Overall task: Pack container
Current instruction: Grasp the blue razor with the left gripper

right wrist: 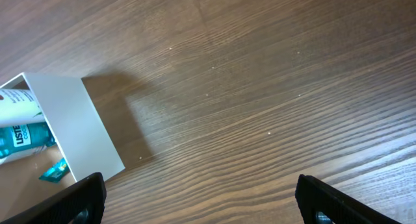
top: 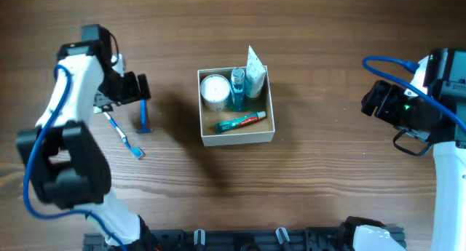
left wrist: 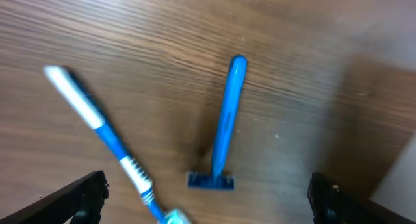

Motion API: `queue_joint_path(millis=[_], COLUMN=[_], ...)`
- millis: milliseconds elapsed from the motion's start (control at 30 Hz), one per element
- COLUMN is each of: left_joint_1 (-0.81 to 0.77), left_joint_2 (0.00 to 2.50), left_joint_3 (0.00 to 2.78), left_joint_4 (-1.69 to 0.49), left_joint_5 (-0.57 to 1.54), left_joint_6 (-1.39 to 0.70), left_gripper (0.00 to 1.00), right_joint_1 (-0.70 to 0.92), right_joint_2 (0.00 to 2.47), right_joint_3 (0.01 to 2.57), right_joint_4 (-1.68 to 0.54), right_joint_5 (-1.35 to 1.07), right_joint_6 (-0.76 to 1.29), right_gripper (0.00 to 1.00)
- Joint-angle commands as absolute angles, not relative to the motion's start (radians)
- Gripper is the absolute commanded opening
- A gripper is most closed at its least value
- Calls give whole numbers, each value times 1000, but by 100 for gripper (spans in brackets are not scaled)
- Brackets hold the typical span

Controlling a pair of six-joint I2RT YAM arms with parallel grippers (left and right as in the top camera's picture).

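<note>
Well apart from both jaws, container [top: 239, 139]

Light even | soft shadow beside container [top: 238, 140] | left-wrist view blurred

1 container [top: 237, 140]; 1 jar [top: 214, 91]; 1 bottle [top: 237, 92]; 1 tube [top: 254, 77]; 1 toothpaste [top: 240, 123]; 1 razor [left wrist: 224, 126]; 1 toothbrush [left wrist: 97, 123].
</note>
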State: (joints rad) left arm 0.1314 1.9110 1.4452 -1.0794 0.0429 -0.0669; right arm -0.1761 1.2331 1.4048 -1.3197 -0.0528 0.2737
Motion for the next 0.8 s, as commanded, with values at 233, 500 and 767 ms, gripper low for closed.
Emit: queue_joint_path(millis=[233, 500, 767], left_joint_1=[61, 61, 61], left_joint_2=[2110, 2125, 2125], left_joint_3=[1438, 1372, 1372], left_joint_4=[-1048, -1017, -1052], left_joint_5=[70, 70, 70], left_joint_6=[-87, -102, -102], left_gripper=[100, 94, 47], right_joint_1=[-179, -179, -179], right_joint_2=[1221, 1221, 1221], right_joint_3=[1399, 1399, 1399], right_joint_4=[-1318, -1319, -1321], right_joint_5=[-69, -70, -70], right_joint_6=[261, 261, 258], right_gripper=[94, 95, 95])
